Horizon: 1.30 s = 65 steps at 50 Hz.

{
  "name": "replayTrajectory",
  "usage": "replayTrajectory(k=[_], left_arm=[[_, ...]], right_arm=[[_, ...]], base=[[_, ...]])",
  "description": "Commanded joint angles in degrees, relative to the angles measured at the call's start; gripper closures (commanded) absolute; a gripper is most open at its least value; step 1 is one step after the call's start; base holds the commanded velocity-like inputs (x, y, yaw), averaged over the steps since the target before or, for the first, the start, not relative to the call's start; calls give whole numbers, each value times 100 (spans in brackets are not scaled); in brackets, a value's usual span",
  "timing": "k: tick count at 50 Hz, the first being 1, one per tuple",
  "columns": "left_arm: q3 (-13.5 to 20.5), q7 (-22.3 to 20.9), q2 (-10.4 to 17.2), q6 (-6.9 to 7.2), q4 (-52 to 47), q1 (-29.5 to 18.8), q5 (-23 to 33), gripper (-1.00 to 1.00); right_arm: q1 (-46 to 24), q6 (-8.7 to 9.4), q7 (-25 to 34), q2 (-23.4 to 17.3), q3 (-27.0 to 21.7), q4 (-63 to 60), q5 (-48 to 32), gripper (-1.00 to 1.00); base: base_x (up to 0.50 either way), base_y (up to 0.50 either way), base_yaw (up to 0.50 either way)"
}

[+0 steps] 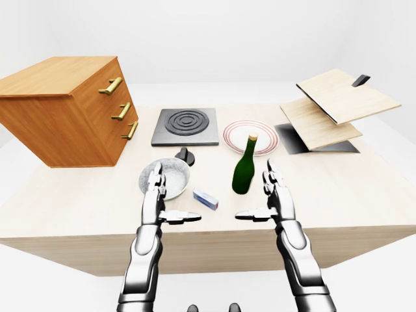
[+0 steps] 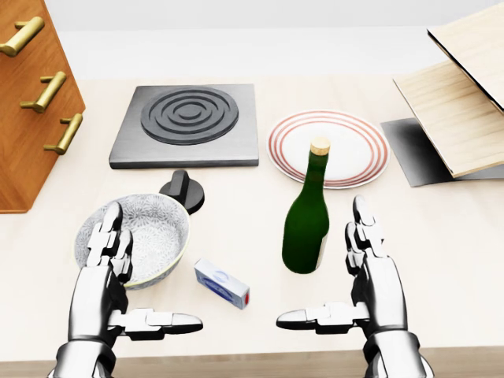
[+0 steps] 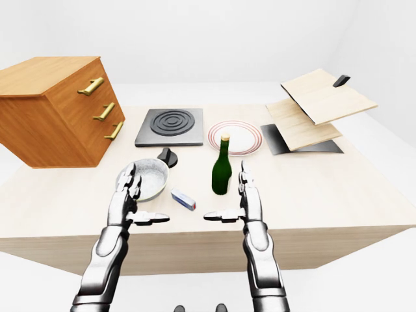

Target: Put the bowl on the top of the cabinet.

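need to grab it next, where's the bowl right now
In the head view the bowl sits lower left on the table, just above the left hand, below the stove knob.

Pale wooden table [image 1: 364, 195] bearing cabinet [image 1: 65, 110], hob [image 2: 187, 124], plate [image 2: 354, 150], bottle [image 2: 307, 220], bowl [image 2: 153, 228].

The cabinet [image 1: 62, 107] is sitting at the table's [image 1: 364, 195] left end in the left-eye view. Right of it, the hob [image 2: 187, 124] is lying beside the plate [image 2: 354, 153]. Below them, the bowl [image 2: 153, 228], small box [image 2: 222, 283] and bottle [image 2: 307, 220] are lining up left to right.
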Motion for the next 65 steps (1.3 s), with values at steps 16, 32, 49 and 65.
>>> replayTrajectory(k=[16,32,49,65], left_arm=[[167,28,24,-499,-493,218,-7,-100],[423,491,-89,-499,-2991,752,266,-100],[411,494,-146,-499,-3462,911,340,-100],[399,477,-129,-499,-3390,859,334,-100]], right_arm=[[376,-487,52,-30,27,-906,-309,-100],[932,-487,-295,25,54,-2115,-1059,-100],[996,-487,-291,27,43,-2578,-1338,-100],[1045,-487,-259,34,52,-2738,-1343,-100]], base=[[0,0,0],[0,0,0],[0,21,0],[0,50,0]])
